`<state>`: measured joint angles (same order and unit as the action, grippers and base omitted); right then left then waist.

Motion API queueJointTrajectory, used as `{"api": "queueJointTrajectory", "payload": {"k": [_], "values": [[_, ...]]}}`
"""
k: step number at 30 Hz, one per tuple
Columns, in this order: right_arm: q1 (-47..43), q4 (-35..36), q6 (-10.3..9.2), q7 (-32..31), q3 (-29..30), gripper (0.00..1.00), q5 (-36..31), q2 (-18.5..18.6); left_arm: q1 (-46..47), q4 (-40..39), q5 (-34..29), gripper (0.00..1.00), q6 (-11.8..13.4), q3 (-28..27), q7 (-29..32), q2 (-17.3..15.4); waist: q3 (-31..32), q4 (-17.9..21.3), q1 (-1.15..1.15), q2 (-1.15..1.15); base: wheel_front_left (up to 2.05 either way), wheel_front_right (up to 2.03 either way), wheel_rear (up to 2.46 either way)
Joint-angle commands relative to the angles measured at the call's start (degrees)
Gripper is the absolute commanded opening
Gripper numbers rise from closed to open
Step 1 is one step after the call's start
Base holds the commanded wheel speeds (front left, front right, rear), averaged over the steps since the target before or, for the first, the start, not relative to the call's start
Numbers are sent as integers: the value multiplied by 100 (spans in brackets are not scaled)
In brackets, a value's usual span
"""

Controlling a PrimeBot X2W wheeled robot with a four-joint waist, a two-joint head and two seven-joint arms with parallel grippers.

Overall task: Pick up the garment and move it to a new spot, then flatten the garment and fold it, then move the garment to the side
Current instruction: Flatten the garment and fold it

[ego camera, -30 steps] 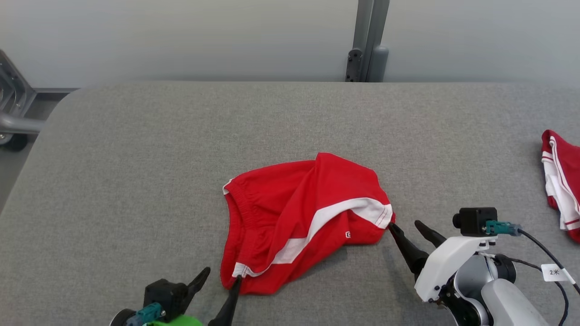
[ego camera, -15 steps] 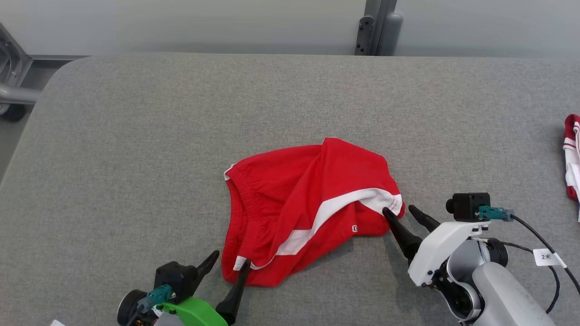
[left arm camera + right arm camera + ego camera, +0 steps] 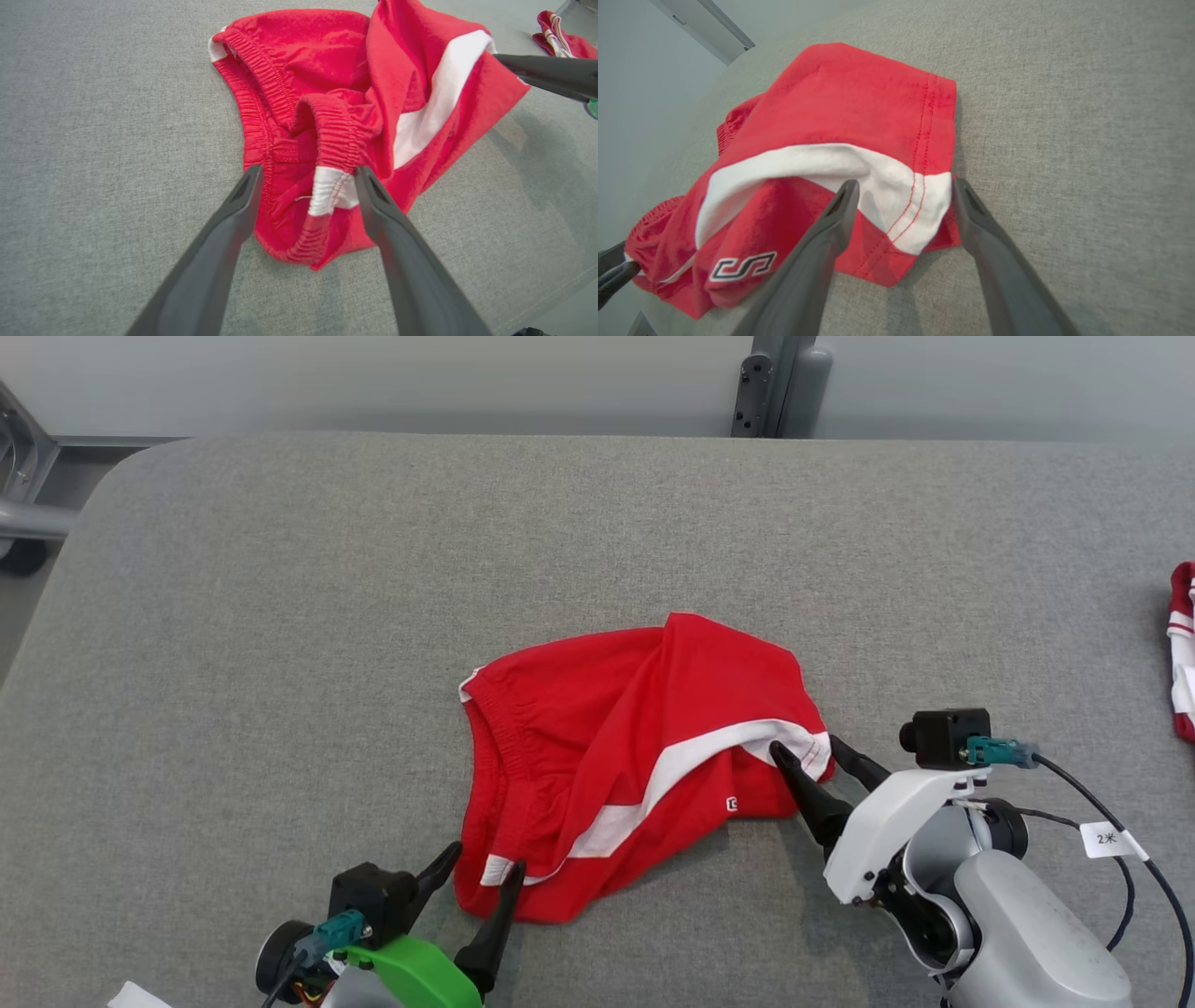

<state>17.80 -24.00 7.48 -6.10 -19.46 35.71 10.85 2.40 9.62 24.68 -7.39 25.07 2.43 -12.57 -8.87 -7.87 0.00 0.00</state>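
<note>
Two garments lie on the grey fabric-covered table (image 3: 280, 616). One, a crumpled pair of red shorts with a white side stripe and elastic waistband (image 3: 635, 756), sits at the centre of the head view. The other, a bunched red-and-white garment (image 3: 1182, 644), is cut off by the right edge, well apart from the first.

Two grippers are at the shorts, one at each end. The left gripper (image 3: 485, 859), at the lower left of the head view, has its two dark fingers spread. In the left wrist view it (image 3: 308, 170) straddles the gathered waistband corner and its white patch at the frame's centre, with the cloth (image 3: 336, 70) between the tips but not pinched. The right gripper (image 3: 805, 745), at the right of centre, is likewise spread. In the right wrist view it (image 3: 906, 184) has one finger lying on the red cloth (image 3: 850, 102) and the other just outside the white hem corner, on the table.

One small white-outlined logo (image 3: 742, 266) shows on the shorts at the lower left of the right wrist view. One grey upright post (image 3: 780, 387) stands behind the table at the top edge.
</note>
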Motion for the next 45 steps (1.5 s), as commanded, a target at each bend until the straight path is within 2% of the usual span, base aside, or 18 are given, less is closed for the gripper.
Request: {"api": "queueJointTrajectory", "payload": {"k": [1,22,23,24,25,26,33,38,45], "values": [[66,-30,2,46,-44,100,64,7,103,33,38,100,-14,19,-17,0,-11,3,0,0,0,0,0],[149,-44,2,101,-443,100,332,153,18,82,265,100,72,154,334,-182,-68,78,0,0,0,0,0],[148,-25,2,78,-461,100,359,168,28,76,273,81,68,163,342,-181,-75,75,0,0,0,0,0],[154,6,2,95,-481,69,375,182,44,91,285,45,61,181,368,-179,-80,76,0,0,0,0,0],[158,17,2,110,-489,26,398,193,74,98,295,5,51,215,377,-188,-82,82,0,0,0,0,0],[161,36,2,104,-516,0,425,201,105,108,335,0,44,215,353,-181,-82,92,0,0,0,0,0],[44,390,2,217,-421,0,580,400,108,-184,780,0,7,131,299,-235,-18,237,0,0,0,0,0],[-239,861,2,180,-217,0,642,713,-93,-948,1287,0,17,-162,346,-319,49,354,0,0,0,0,0],[-857,1829,2,135,227,0,736,1167,-420,-2207,1744,0,179,-363,504,-297,81,509,0,0,0,0,0]]}}
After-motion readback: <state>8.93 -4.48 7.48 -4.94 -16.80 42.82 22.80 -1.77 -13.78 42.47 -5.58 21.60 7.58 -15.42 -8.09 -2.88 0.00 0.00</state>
